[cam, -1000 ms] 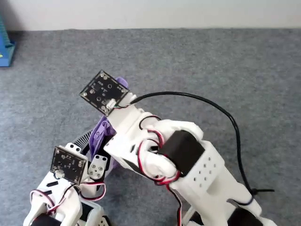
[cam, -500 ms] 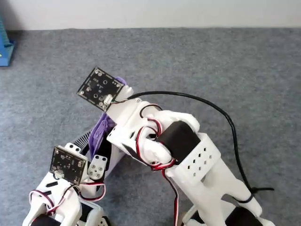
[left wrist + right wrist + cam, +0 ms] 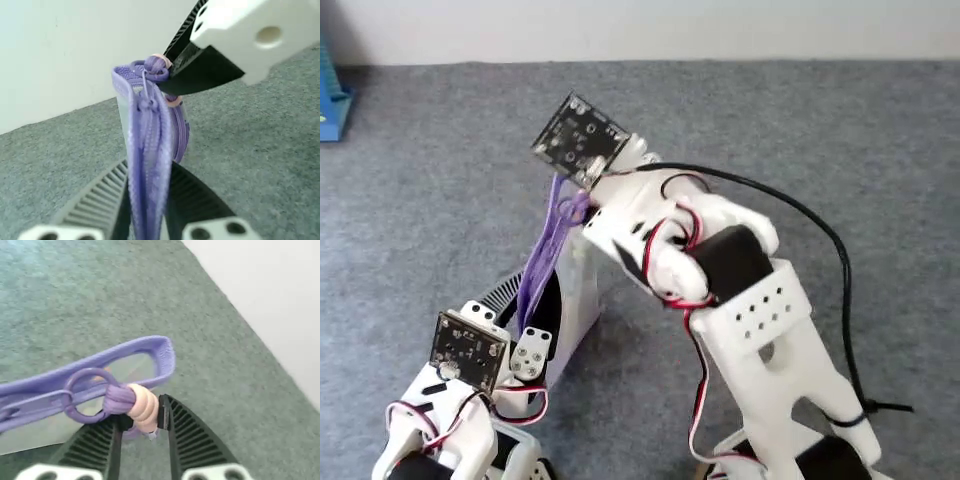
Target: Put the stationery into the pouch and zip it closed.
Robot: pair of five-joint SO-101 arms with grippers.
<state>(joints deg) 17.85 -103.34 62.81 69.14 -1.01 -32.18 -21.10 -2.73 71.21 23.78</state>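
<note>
Looking soft and light, the pouch (image 3: 150,135) suits end holds: left gripper (image 3: 148,192) clamps its edge, right gripper (image 3: 141,416) pinches the pull (image 3: 120,397).

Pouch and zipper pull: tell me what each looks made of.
The pouch has a matte purple trim that looks like woven fabric, with zipper tape running along it. Its side panel looks like clear plastic, see-through and slightly shiny. The zipper pull is a knotted purple cord with a pale pink ribbed piece, probably soft rubber or plastic.
</note>
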